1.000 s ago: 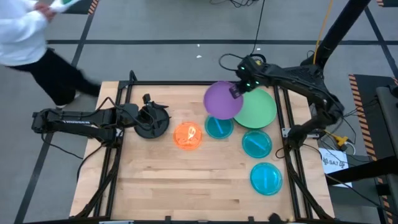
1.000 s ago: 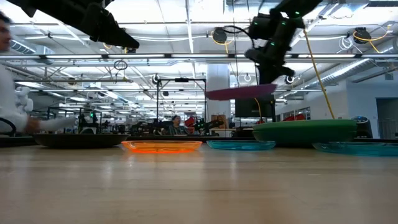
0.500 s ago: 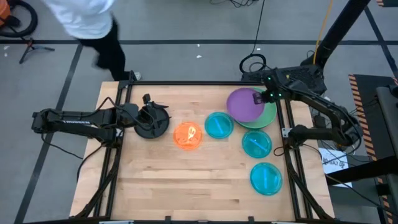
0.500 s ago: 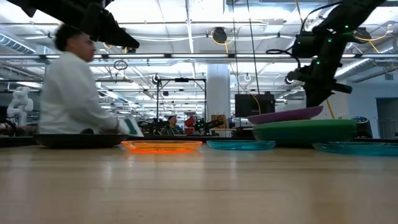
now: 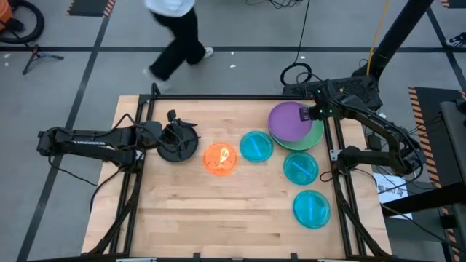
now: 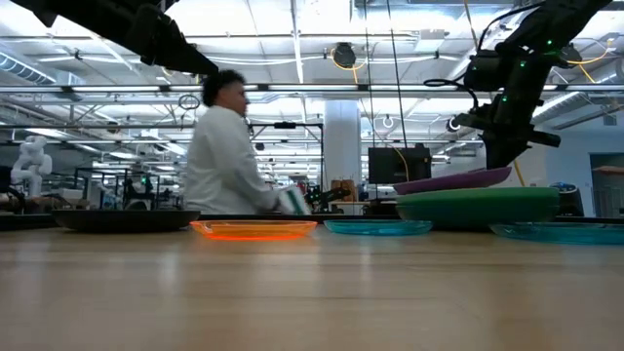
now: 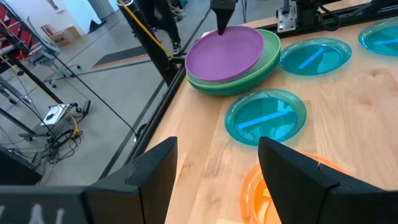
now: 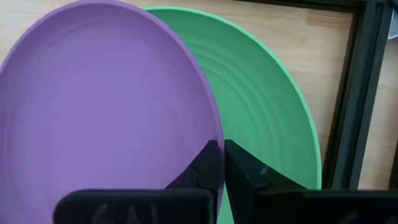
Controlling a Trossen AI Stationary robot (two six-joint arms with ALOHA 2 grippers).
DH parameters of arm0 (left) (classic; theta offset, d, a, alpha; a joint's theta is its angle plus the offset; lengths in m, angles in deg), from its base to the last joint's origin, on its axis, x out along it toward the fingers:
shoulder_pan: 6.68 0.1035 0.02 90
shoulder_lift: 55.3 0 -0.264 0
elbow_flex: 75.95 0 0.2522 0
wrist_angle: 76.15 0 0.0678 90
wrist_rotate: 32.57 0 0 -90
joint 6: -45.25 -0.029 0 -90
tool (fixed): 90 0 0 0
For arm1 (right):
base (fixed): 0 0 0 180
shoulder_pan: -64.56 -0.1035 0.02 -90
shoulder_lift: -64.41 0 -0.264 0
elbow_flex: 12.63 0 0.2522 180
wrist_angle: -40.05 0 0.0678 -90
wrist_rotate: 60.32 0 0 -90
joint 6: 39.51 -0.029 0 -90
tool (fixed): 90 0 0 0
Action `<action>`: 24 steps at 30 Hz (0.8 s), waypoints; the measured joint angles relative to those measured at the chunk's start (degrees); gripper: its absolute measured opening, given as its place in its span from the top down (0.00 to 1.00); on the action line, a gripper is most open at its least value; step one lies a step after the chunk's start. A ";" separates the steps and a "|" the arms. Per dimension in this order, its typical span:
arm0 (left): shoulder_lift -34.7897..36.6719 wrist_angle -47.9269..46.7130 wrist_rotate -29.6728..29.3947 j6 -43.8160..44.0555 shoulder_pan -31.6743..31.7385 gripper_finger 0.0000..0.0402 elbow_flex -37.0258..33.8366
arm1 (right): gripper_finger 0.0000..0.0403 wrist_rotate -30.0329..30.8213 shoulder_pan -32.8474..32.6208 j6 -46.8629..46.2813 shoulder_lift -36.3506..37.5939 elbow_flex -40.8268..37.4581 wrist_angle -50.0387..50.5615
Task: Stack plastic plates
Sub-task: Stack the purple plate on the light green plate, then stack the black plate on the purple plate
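Note:
A purple plate [image 5: 290, 124] lies tilted on a larger green plate [image 5: 316, 138] at the table's far right, with my right gripper [image 5: 304, 113] shut on it. To the left of them, a cyan plate [image 5: 255, 146] and an orange plate [image 5: 220, 159] rest flat on the table. Two more cyan plates [image 5: 301, 168] [image 5: 312, 208] rest flat along the right side. At the left, my left gripper [image 7: 217, 165] hangs open above a black plate [image 5: 178, 151], with nothing between its fingers. My right gripper pinches the purple plate's rim [image 8: 213, 134] between its two fingers, on the plate's far right side. The fingers come from above, slanting down. The held edge [image 6: 497, 175] is raised, and the opposite edge [image 6: 405, 186] rests on the green plate.
Dark metal frame rails [image 5: 331, 131] run along the table's left, right and far edges, close beside the green plate. Bare wood [image 5: 218, 211] fills the near half of the table. A person [image 6: 229, 156] walks past beyond the far edge.
My right gripper has carried the purple plate toward the table's right edge and down. The plate hung level over the green plate's left rim. It now leans on the green plate. The person has walked along behind the table.

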 joint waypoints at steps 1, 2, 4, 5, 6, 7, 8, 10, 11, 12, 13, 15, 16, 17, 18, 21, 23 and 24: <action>0.00 0.00 0.00 0.00 0.00 0.43 0.00 | 0.97 0.00 0.00 -0.01 0.00 0.00 0.01; -0.02 0.00 0.02 0.00 0.00 0.43 0.00 | 0.97 0.00 0.00 -0.03 0.00 0.00 0.01; 0.00 0.00 0.01 0.00 0.00 0.43 0.00 | 0.94 0.08 0.00 -0.54 0.00 0.00 0.01; 0.00 0.00 0.00 0.00 0.00 0.43 0.00 | 0.92 0.07 0.00 -0.96 0.00 0.00 -0.06; 0.00 0.00 0.00 0.03 0.00 0.43 0.00 | 0.90 0.09 -0.01 -1.26 0.00 0.00 -0.20; 0.00 0.00 0.02 0.18 0.00 0.43 0.00 | 0.87 0.07 0.00 -1.50 0.00 0.00 -0.35; 0.00 0.00 0.00 0.22 0.00 0.43 0.00 | 0.85 0.15 -0.02 -1.55 0.00 0.00 -0.45; 0.00 0.01 0.00 0.24 0.00 0.43 0.00 | 0.80 0.13 -0.02 -1.60 0.00 0.00 -0.43; 0.00 0.00 0.02 0.29 0.00 0.43 0.00 | 0.78 0.11 -0.02 -1.65 0.00 0.00 -0.44; -0.02 0.00 0.02 0.38 0.00 0.43 0.00 | 0.76 0.12 -0.02 -1.76 0.00 0.00 -0.43; 0.00 0.00 0.00 0.44 0.00 0.43 0.00 | 0.75 0.11 -0.02 -1.92 0.00 0.00 -0.44; 0.00 0.00 0.00 0.48 0.00 0.43 0.00 | 0.72 0.11 -0.02 -2.16 0.00 0.00 -0.45; 0.00 0.00 0.00 0.50 0.00 0.43 0.00 | 0.71 0.10 -0.02 -2.14 0.01 0.00 -0.45; -0.01 0.00 0.00 0.66 0.00 0.43 0.00 | 0.71 0.09 -0.02 -2.12 0.02 0.00 -0.47; 0.00 0.00 0.00 0.86 0.00 0.43 0.00 | 0.70 0.07 -0.02 -2.10 0.02 0.00 -0.47; -0.01 0.01 0.00 1.48 0.00 0.43 0.00 | 0.70 0.04 -0.02 -1.78 0.02 0.00 -0.47; 0.00 0.00 0.00 1.85 0.00 0.43 0.00 | 0.70 0.04 -0.02 -1.30 0.02 0.00 -0.44; 0.00 0.01 0.00 2.12 -0.01 0.43 0.00 | 0.70 0.00 -0.02 -1.19 0.02 0.00 -0.42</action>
